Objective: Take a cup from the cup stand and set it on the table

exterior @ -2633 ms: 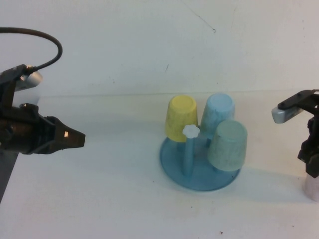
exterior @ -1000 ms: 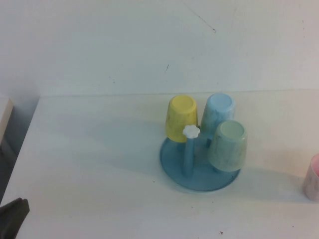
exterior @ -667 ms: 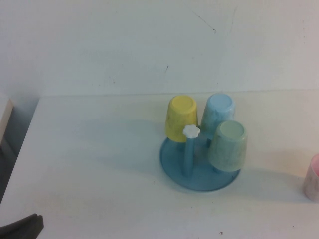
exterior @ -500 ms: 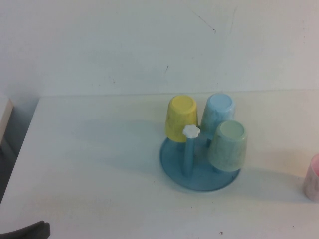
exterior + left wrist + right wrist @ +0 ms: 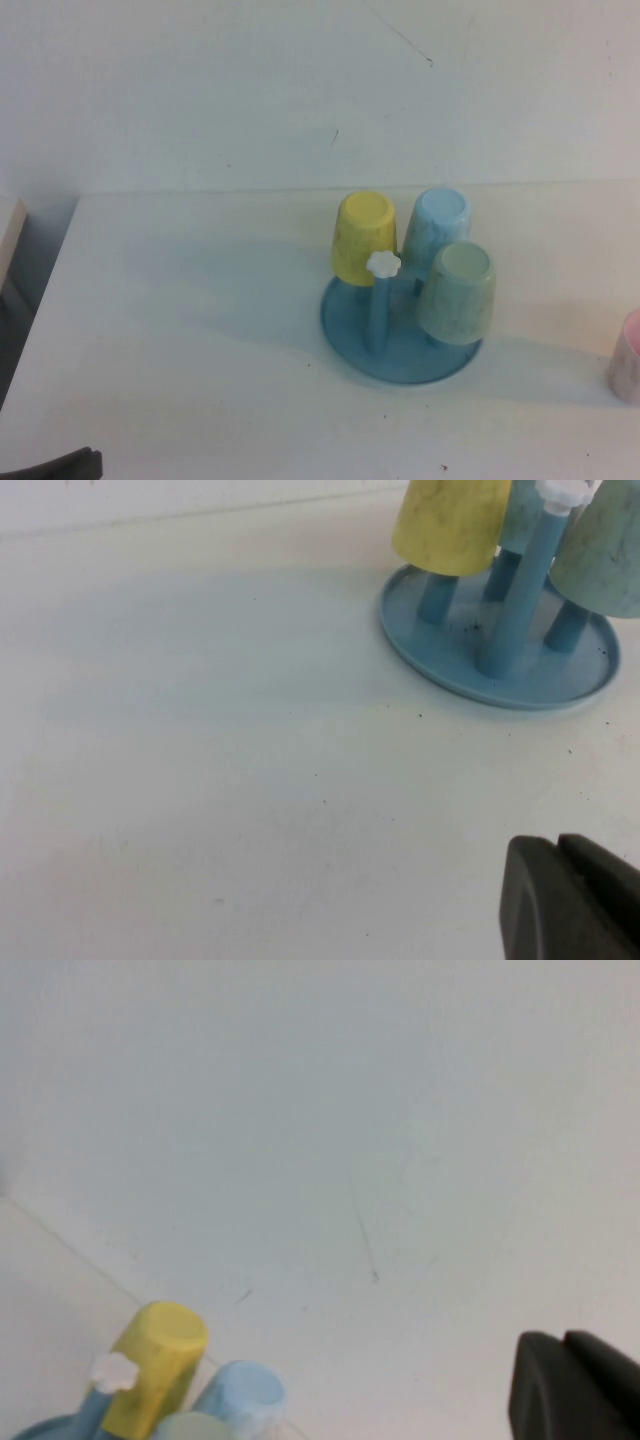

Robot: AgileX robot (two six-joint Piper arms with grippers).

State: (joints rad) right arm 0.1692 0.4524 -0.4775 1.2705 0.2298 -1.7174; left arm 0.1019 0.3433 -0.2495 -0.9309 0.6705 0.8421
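The pale pink cup (image 5: 627, 358) stands on the white table (image 5: 200, 330) at the far right edge of the high view, cut off by the frame, with no gripper near it. The blue cup stand (image 5: 345, 330) sits right of centre; one peg with a white knob (image 5: 383, 264) is bare. My left gripper (image 5: 60, 465) is a dark sliver at the bottom left corner; in the left wrist view (image 5: 560, 855) it is shut and empty, well short of the stand (image 5: 440, 650). My right gripper (image 5: 563, 1345) is out of the high view; it is shut and empty, facing the wall.
A yellow cup (image 5: 362, 238), a light blue cup (image 5: 438, 228) and a pale green cup (image 5: 458, 293) hang upside down on the stand's pegs. The table's left edge drops off near a pale box corner (image 5: 10, 225). A white wall stands behind.
Both arms have pulled back in the high view. The right arm has come away from the pink cup, which now stands alone. The left gripper has sunk to the bottom left corner.
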